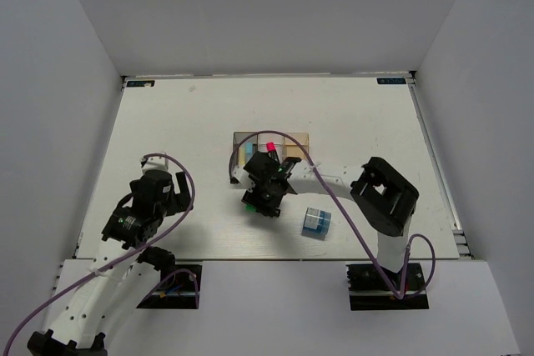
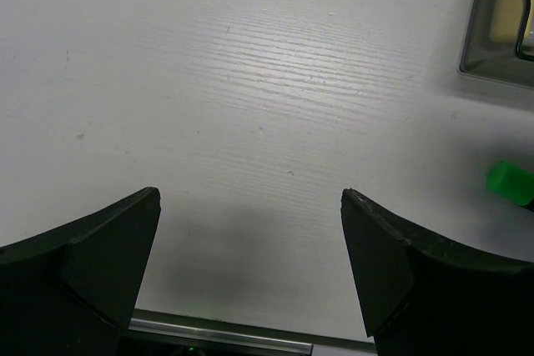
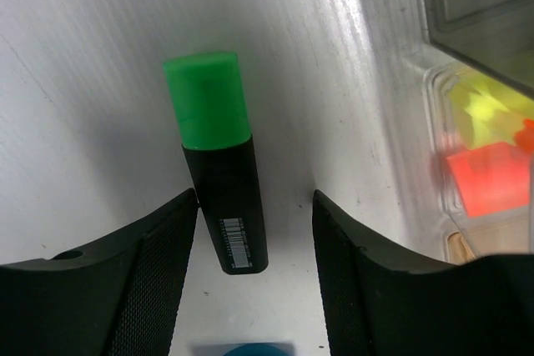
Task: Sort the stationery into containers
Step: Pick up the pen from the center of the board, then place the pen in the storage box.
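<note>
A black marker with a green cap [image 3: 219,198] lies on the white table between the open fingers of my right gripper [image 3: 254,206], close to the left finger. In the top view my right gripper [image 1: 265,191] hangs just in front of the row of bins [image 1: 302,141]. The clear bin [image 3: 434,122] holds yellow and orange-pink pieces, and the dark grey bin [image 3: 476,6] is beyond it. A pink cap [image 1: 271,147] shows in the bins. A blue block [image 1: 316,222] sits to the right of the gripper. My left gripper [image 2: 250,206] is open and empty over bare table.
In the left wrist view a bin [image 2: 471,47] with a pale yellow stick is at the top right and the green cap [image 2: 511,183] at the right edge. White walls surround the table. A metal rail [image 2: 217,331] runs along the near edge.
</note>
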